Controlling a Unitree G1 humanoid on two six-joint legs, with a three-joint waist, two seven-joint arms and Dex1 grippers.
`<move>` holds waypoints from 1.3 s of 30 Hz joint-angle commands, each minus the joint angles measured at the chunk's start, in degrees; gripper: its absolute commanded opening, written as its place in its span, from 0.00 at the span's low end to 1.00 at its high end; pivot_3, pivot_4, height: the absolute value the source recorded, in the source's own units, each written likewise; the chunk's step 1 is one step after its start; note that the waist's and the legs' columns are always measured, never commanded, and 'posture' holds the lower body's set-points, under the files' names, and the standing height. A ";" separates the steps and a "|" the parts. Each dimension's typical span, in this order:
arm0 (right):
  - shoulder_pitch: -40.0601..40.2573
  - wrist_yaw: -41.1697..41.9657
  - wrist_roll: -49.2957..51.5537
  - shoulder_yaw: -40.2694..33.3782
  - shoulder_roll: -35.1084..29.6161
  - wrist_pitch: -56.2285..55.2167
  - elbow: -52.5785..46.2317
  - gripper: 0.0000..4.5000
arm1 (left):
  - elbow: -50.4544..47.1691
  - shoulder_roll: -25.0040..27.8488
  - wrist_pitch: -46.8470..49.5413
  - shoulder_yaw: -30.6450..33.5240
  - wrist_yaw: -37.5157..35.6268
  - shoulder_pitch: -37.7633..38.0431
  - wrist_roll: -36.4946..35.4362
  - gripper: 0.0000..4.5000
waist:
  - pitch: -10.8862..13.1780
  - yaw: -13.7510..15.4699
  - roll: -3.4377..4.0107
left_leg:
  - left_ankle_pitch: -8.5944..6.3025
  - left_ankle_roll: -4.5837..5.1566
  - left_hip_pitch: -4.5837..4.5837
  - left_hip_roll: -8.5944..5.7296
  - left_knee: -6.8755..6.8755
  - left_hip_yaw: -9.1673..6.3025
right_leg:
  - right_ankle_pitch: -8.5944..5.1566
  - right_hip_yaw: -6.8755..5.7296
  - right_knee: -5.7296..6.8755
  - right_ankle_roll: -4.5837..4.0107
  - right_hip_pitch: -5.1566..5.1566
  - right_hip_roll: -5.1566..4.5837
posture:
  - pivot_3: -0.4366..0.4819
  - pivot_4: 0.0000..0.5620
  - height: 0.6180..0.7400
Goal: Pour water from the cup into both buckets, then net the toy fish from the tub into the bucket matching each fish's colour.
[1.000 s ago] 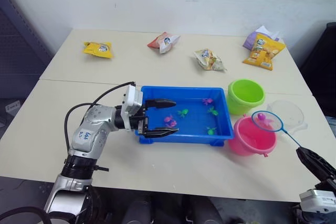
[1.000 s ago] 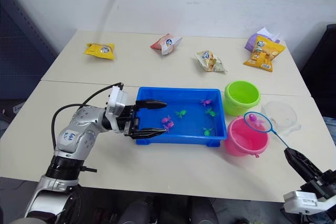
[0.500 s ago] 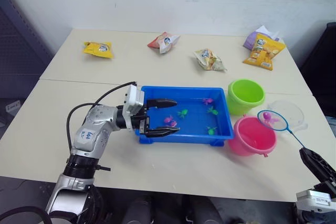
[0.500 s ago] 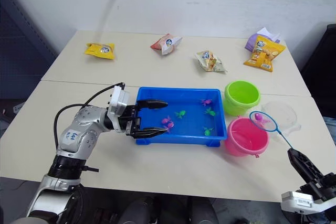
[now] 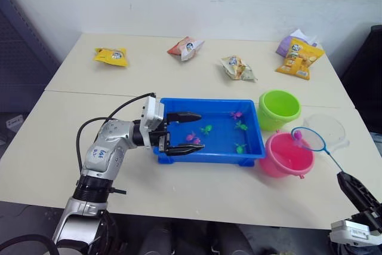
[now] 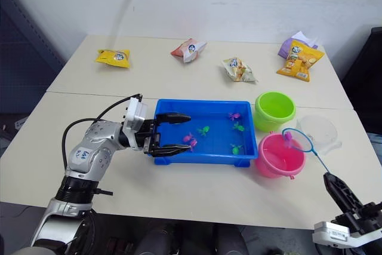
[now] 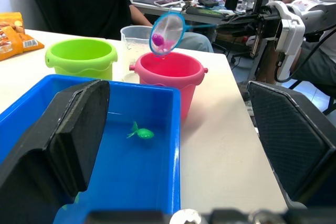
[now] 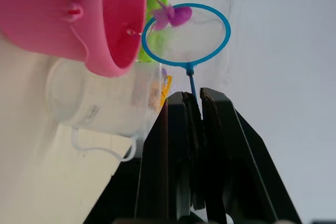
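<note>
while the right gripper (image 8: 191, 109) is clamping its two black fingers tight on the thin stick of the net (image 5: 308, 140), the blue hoop is hanging over the far rim of the pink bucket (image 5: 286, 156) with one pink fish (image 5: 296, 135) sitting in the mesh. the lime green bucket (image 5: 280, 109) is standing just behind the pink one, and the clear cup (image 5: 326, 129) is sitting just to their right. over at the blue tub (image 5: 209, 155), the left gripper (image 5: 182, 131) is spreading its fingers wide over the tub's left end, gripping nothing. pink and green fish (image 5: 208, 128) are lying inside the tub. snack packets (image 5: 111, 56) are lying across the far table.
</note>
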 commanded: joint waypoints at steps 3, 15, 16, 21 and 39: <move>1.73 -2.82 1.93 -1.05 -1.77 2.75 -2.33 0.00 | -0.15 -0.05 -1.25 0.39 -0.30 -1.29 -0.03 1.00 | 0.00 0.17 0.00 | 0.00 -0.01 -0.01 0.00 -0.03 -0.02 | 0.00 -0.02 0.00 0.00 -0.01 0.00 | 0.48 0.27 1.00; 4.89 12.05 30.61 8.73 -6.47 9.06 -8.84 0.00 | 0.38 1.34 -1.87 1.20 -0.42 -0.69 0.27 1.00 | 0.00 -0.18 0.00 | -0.01 0.00 -0.01 0.01 -0.02 -0.01 | -0.01 0.00 0.00 0.02 0.00 0.00 | 0.48 0.27 1.00; 5.20 15.56 36.05 10.40 -7.92 11.26 -11.12 0.00 | 0.59 1.50 -1.99 1.27 -0.47 -0.66 0.30 1.00 | 0.00 -0.34 0.00 | -0.02 0.01 0.00 0.03 -0.01 -0.01 | -0.01 -0.01 0.00 0.02 0.02 0.01 | 0.48 0.27 1.00; 3.54 29.29 72.92 20.96 -14.27 32.84 -25.43 0.00 | 1.51 2.27 -2.61 1.79 -0.67 -0.34 0.38 1.00 | 0.01 -0.35 -0.01 | -0.01 0.06 0.01 0.07 0.01 -0.11 | 0.00 -0.08 0.04 0.03 0.05 0.02 | 0.48 0.27 1.00; -26.51 35.16 121.57 29.44 -20.12 88.19 -26.17 0.00 | -0.29 4.88 -4.80 6.05 3.70 2.24 1.24 1.00 | 0.03 0.19 -0.04 | -0.10 0.25 -0.18 0.09 0.07 -0.22 | 0.04 -0.23 -0.27 0.10 0.05 -0.06 | 0.48 0.27 1.00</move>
